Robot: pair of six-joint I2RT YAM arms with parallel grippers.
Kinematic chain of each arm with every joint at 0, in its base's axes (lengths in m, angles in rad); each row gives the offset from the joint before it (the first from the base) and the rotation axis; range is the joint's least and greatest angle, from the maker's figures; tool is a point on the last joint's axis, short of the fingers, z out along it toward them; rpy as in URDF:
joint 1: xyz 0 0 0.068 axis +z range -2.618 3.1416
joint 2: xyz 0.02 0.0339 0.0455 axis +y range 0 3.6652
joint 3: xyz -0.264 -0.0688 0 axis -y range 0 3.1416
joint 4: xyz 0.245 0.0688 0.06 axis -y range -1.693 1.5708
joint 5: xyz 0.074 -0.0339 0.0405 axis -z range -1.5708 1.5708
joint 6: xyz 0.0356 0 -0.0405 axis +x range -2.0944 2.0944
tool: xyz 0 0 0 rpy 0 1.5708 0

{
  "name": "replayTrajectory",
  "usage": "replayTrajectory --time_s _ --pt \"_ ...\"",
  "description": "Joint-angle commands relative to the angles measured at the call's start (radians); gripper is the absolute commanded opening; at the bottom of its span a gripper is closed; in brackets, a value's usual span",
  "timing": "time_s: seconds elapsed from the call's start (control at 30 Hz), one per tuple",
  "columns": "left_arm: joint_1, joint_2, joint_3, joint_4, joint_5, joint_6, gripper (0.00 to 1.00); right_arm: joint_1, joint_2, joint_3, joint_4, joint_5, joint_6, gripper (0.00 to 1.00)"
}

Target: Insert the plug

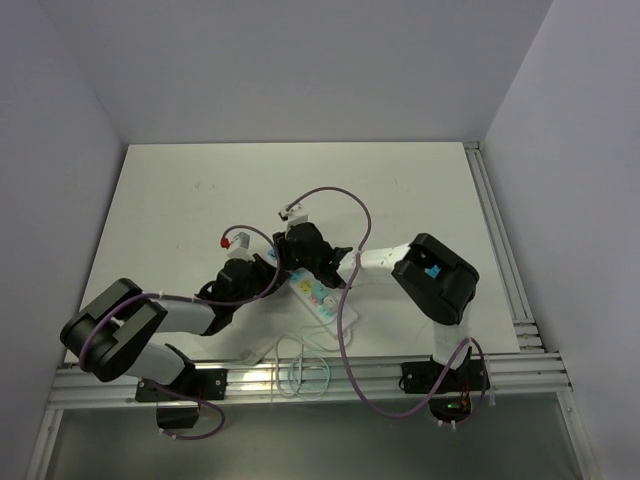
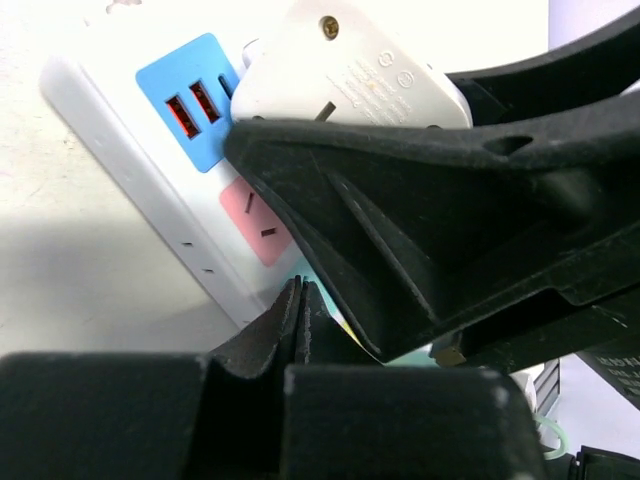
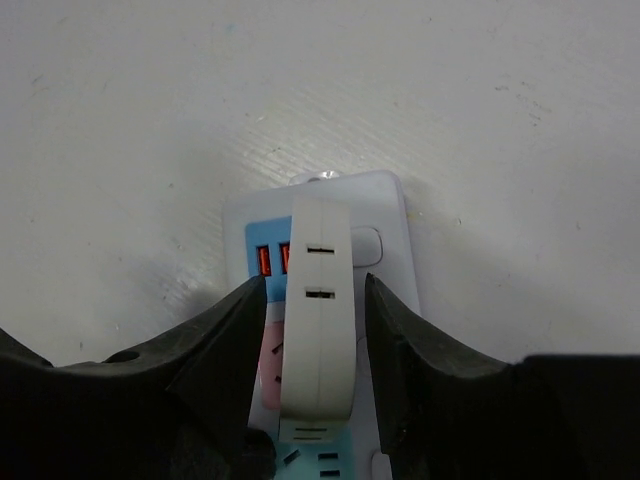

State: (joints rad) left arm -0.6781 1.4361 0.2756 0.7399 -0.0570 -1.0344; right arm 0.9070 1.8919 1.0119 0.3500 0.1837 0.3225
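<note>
Right arm (image 1: 435,285): it rises from its base, folds at a high elbow and reaches across to the middle of the table (image 1: 190,200), wrist pitched down.

The right gripper (image 3: 315,290) straddles the plug (image 3: 320,340). Its two fingers (image 3: 225,340) stand one on each side of the white body. A narrow gap shows on both sides, so the jaws are released and grip nothing.

Plug: a white block standing on edge between the right jaws, on the power strip (image 3: 388,215). It sits over the pink panel (image 2: 262,222), just beside the blue panel (image 2: 190,100) with its two red ports. The left wrist view shows its labelled face with one screw. Whether the pins are fully seated cannot be told.

Left arm (image 1: 125,335): the elbow is low at the near left and the forearm stretches right along the table toward the strip.

The left gripper (image 2: 300,305) is clenched, its pads pressed flat together with nothing between them. Its tips point at the long edge of the strip, just beside the pink panel and below the plug. Contact with the strip cannot be confirmed. One finger of the right gripper crosses directly above the left jaws.

Power strip: it lies flat on the table at an angle, beneath both grippers.
</note>
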Motion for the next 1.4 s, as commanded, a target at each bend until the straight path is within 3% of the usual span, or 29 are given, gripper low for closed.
replayTrajectory --time_s 0.0,0.17,0.4,0.97,1.37 --pt "-0.003 -0.026 -0.001 -0.056 -0.038 0.017 0.0 -0.006 -0.013 -0.009 -0.186 -0.032 -0.017 0.52" --pt "-0.001 -0.023 0.002 -0.051 -0.029 0.023 0.0 -0.025 -0.043 0.091 -0.327 -0.075 -0.023 0.53" --pt "-0.001 -0.022 -0.012 -0.014 0.014 0.01 0.0 -0.063 -0.045 0.275 -0.621 -0.124 -0.034 0.62" --pt "0.0 -0.088 -0.021 -0.019 0.048 -0.007 0.0 -0.131 0.044 0.542 -0.839 -0.363 -0.092 0.58" --pt "0.0 -0.071 -0.012 -0.013 0.081 -0.029 0.0 -0.138 0.119 0.671 -0.977 -0.382 -0.123 0.5"
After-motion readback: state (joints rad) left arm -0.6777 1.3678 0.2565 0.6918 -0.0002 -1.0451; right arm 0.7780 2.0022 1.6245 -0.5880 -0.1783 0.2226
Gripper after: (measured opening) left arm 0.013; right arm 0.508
